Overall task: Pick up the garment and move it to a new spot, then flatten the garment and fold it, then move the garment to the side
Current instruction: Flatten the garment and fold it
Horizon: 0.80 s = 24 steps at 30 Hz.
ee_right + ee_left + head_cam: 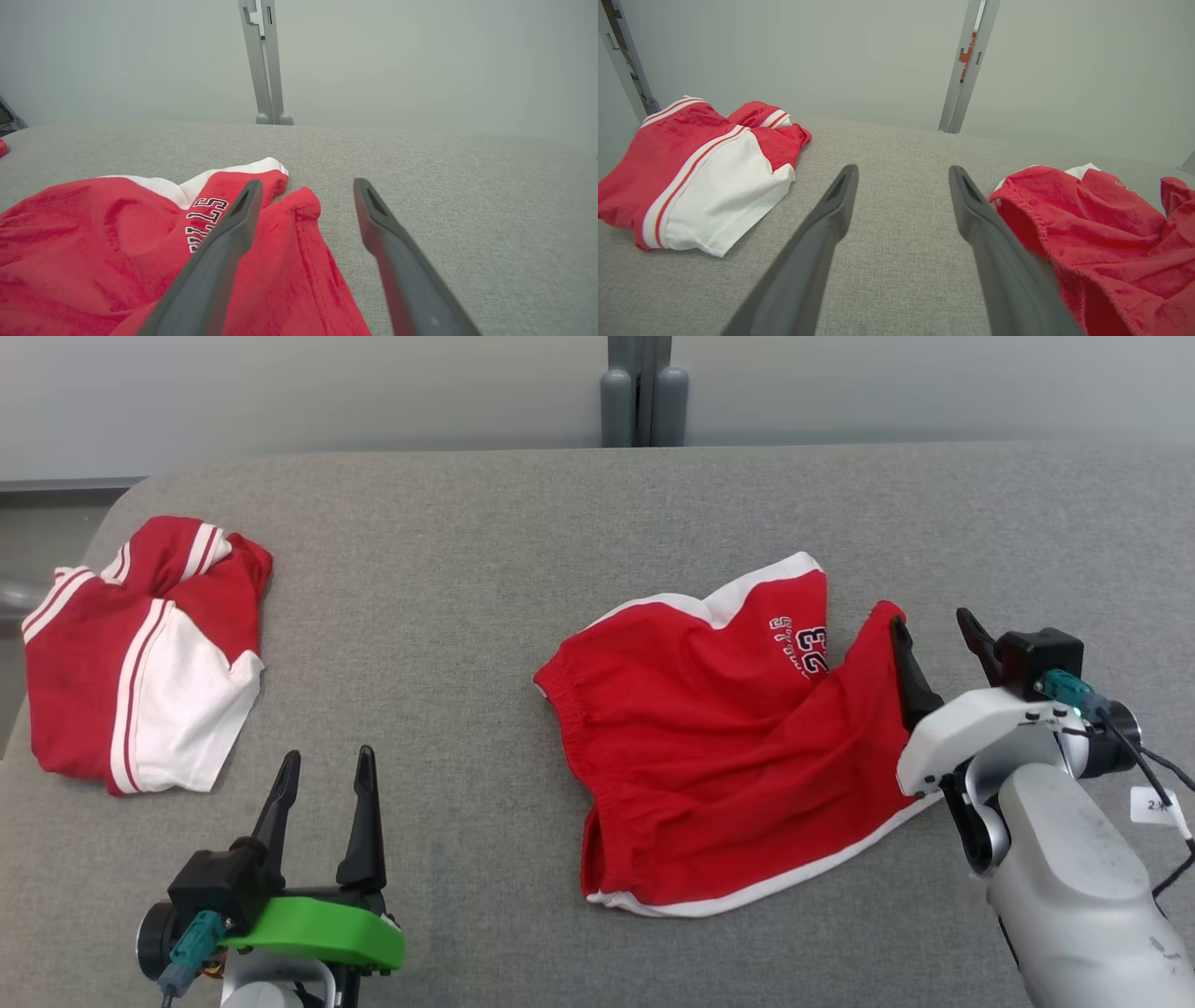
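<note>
Red shorts (719, 756) lie rumpled right of centre on the grey table (467, 569), not flat yet. Right gripper (929, 621) is spread at their right leg edge, pinching nothing; likely staged for flattening. Left gripper (329, 754) is spread too, parked clear near the striped garment (140, 653).

Desk (448, 616), grey woven cover — bearing: red shorts (709, 747), white-hemmed, rumpled, right of centre; red-and-white striped garment (140, 663), bunched, at left edge, well apart.
</note>
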Tool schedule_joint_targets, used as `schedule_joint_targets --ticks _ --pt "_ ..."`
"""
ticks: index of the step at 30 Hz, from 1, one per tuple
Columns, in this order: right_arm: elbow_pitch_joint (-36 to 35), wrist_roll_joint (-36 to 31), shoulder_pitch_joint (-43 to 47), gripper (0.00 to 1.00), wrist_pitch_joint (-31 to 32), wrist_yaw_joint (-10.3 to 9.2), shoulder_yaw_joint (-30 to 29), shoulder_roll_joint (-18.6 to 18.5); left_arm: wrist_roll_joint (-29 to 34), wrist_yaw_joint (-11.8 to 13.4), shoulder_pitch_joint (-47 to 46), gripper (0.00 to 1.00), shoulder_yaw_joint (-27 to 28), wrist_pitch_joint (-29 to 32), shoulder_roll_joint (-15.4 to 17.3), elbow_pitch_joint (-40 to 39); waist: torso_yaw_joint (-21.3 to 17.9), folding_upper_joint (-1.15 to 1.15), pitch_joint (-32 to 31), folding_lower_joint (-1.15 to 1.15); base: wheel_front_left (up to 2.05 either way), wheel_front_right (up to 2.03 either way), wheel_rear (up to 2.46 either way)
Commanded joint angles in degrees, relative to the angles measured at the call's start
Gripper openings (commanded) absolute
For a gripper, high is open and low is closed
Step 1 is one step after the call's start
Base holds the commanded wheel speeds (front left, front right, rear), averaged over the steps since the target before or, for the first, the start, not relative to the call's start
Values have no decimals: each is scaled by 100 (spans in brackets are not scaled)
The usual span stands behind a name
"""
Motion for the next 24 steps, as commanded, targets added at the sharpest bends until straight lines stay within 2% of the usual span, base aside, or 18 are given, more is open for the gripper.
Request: schedule_joint_targets --ticks 1,12,24 --pt "-246 36 268 100 -22 1 -21 -54 14 21 80 100 37 -2 9 -12 -149 0 -143 0 0 0 0" --pt "-2420 -123 1841 100 -22 1 -333 -92 146 2 307 100 239 -1 10 -110 -450 0 -326 0 0 0 0" --pt "-3666 -277 2968 100 -23 1 -418 178 344 -29 471 100 387 -2 9 -149 -608 0 -480 0 0 0 0"
